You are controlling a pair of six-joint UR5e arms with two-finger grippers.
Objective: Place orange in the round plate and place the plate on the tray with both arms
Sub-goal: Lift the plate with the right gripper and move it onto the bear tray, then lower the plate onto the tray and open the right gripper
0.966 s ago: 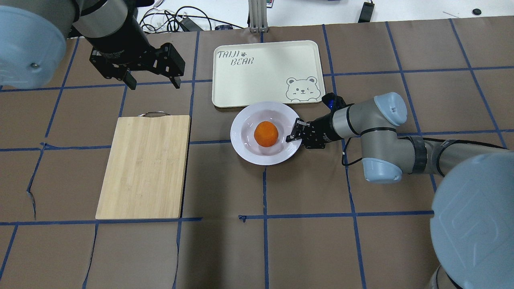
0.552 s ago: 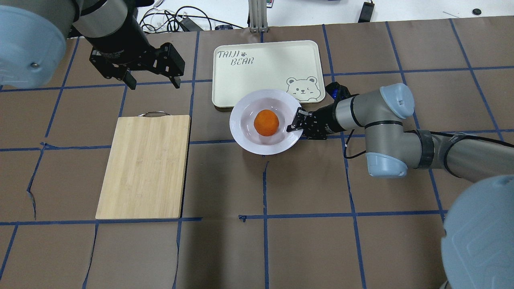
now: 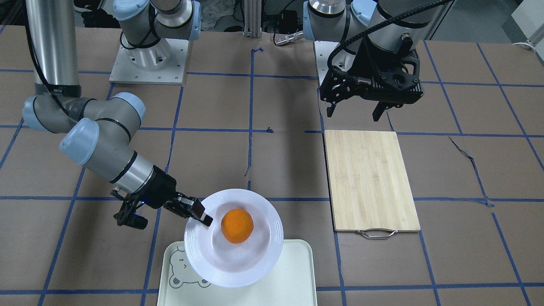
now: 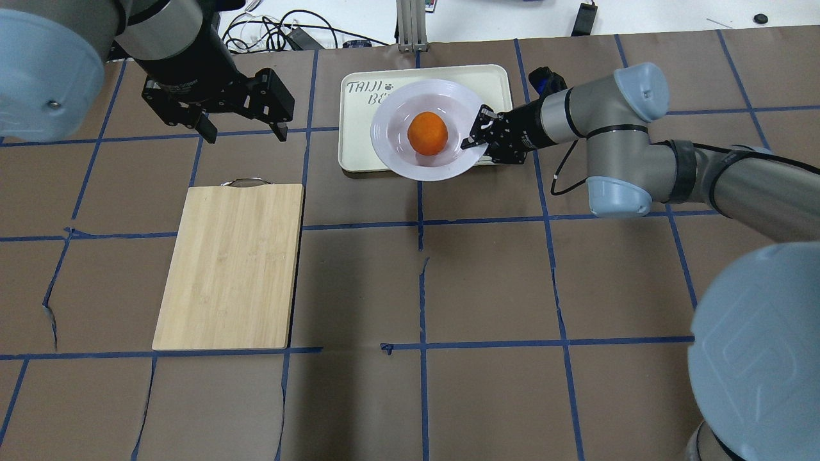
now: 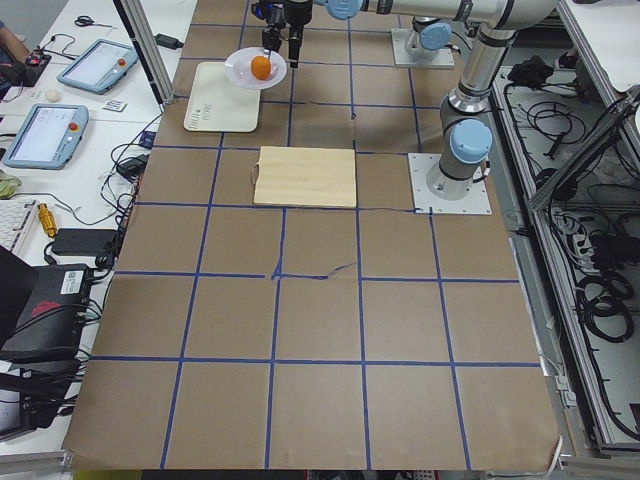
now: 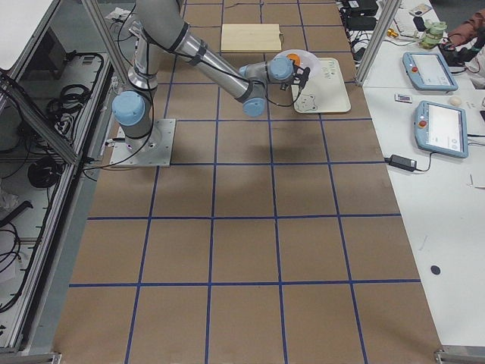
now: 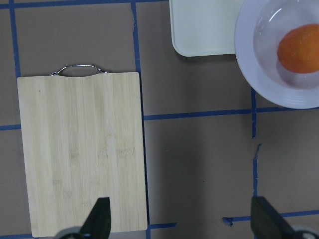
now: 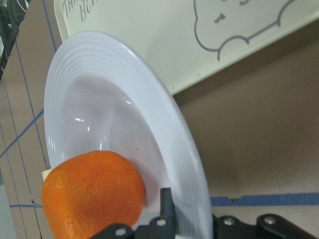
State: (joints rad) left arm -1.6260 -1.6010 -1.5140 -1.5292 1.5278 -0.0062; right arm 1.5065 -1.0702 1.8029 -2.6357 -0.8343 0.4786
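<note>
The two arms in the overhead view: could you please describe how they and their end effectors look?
Both, left arm and right arm, are silver-grey tubes with rounded light-blue joint caps. A thin black cable loops beside the right wrist. The left end effector and right end effector are black, angular and two-fingered.

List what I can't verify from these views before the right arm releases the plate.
Gap between round plate and tray: overhead shows only overlap; both side views are too small.
Lower finger of the right gripper: hidden beneath the plate's rim, overhead and front-facing.
The tray's printed bear: overhead, covered by plate and gripper; front-facing, partly covered by plate.
The tray's outer end: front-facing, cut off by the bottom edge.
</note>
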